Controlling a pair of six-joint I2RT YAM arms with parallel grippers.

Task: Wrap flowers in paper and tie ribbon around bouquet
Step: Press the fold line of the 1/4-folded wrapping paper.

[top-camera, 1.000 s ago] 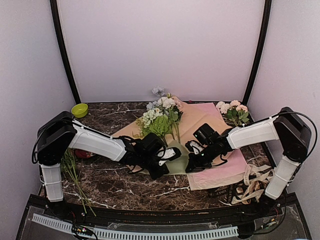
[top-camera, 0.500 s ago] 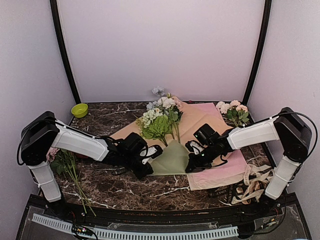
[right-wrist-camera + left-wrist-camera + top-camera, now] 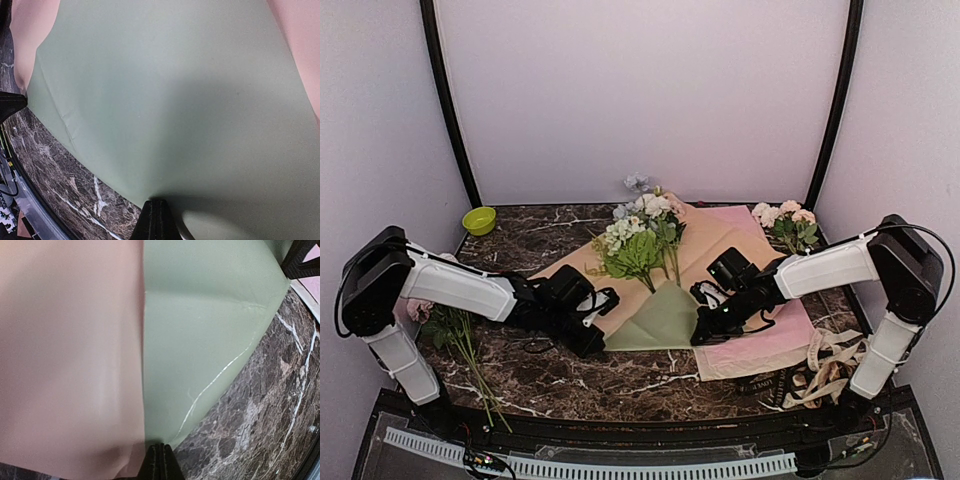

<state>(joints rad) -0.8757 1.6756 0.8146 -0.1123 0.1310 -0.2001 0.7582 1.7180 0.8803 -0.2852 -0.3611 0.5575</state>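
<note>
**Now both end effectors grip the green sheet**

Nearest lies the dark marbled worktop. On it, the left end effector is clamped tight on the left near corner of the large creased sage-green paper sheet. The right end effector is closed just as tightly on the sheet's right edge. The sheet spreads between them, beside a pink paper sheet and over a tan kraft sheet. Just beyond, the bunch of cream-white and pale blue flowers lies with its stems towards the sheet's far tip. Farthest back stand a lime-green bowl on the left and pink-and-white blossoms on the right.
</note>
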